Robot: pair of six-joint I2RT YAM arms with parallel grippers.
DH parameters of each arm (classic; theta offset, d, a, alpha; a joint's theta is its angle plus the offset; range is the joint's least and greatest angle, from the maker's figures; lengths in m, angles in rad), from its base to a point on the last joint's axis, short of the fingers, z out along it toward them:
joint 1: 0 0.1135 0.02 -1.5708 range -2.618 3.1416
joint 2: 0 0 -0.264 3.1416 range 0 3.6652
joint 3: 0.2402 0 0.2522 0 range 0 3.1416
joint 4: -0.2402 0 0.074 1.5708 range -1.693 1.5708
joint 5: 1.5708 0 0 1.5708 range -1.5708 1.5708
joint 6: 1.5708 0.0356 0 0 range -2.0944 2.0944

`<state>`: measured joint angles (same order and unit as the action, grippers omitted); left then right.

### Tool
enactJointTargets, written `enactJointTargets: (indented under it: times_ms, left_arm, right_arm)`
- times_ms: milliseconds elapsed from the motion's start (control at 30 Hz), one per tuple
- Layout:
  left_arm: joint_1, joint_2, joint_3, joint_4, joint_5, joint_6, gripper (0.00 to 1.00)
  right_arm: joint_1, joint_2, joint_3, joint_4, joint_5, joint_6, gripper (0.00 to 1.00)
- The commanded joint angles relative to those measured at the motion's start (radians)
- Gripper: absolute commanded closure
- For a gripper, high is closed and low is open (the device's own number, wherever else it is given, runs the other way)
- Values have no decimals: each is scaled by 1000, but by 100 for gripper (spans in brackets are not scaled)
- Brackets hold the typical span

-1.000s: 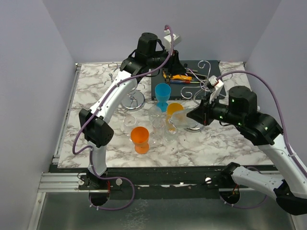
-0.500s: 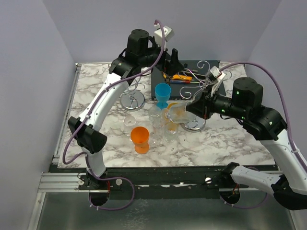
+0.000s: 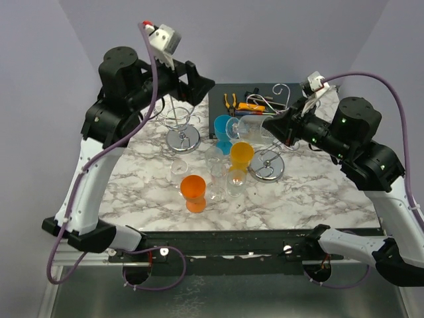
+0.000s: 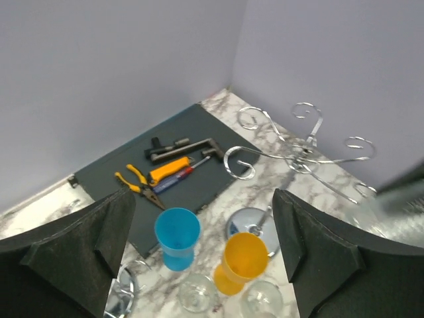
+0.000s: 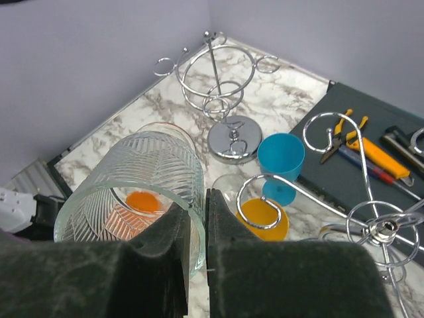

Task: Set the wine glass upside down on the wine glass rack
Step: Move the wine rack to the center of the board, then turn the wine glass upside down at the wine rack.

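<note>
- Right gripper [image 5: 192, 222]: fingers clamped on the rim wall of the wine glass [image 5: 142, 175], one inside the bowl and one outside.
- The glass is in the air, lying on its side, over the table [image 3: 311, 199] just past its middle toward the far edge. Stem and foot can't be made out.
- Scroll-hook rack [image 3: 268, 164] stands right of centre; the glass is just beside its hooks on the left, not yet hooked on.
- Left gripper [image 4: 204, 199]: fingers wide apart, empty, raised near the far edge, just left of its middle, well apart from the glass.
- Step, as I read it: carry and invert. Next move needs more wrist roll to put the mouth down, then the glass lined up with a free hook, clear of the blue cup [image 3: 224, 127] and yellow cup [image 3: 241, 154] below.
- Versus one second ago: the right gripper was low by the yellow cup and is now up and farther back. The left arm has swung from the far edge's middle toward the left.
</note>
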<state>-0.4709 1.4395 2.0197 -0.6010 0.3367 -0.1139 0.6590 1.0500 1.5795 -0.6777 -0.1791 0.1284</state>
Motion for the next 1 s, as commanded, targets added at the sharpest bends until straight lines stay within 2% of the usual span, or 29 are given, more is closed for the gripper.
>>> enactJointTargets:
  times_ms: [0,167,400,533,700,867,933,967]
  left_arm:
    - [-3,-84,-144,-90,145,-59,12]
    - [-3,-101,-248,-89,292,-111,21]
    - [-4,-49,-221,-75,395,-130,26]
    - [-6,-38,-217,-65,446,-135,34]
    - [-6,-56,-232,-64,530,-149,30]
    - [-10,-59,-269,-65,571,-146,33]
    - [-19,-47,-270,-63,582,-150,37]
    - [-25,-22,-247,-60,583,-155,50]
  right_arm:
    - [-6,9,18,201,53,-6,100]
    - [-6,37,17,280,-13,31,100]
    - [-6,32,-6,315,-51,58,100]
    - [-6,30,-23,320,-61,62,100]
    - [-6,51,-24,312,-63,51,100]
    - [-6,78,-19,360,-104,67,100]
    - [-6,91,-21,385,-126,81,100]
    - [-6,109,-38,421,-155,102,100]
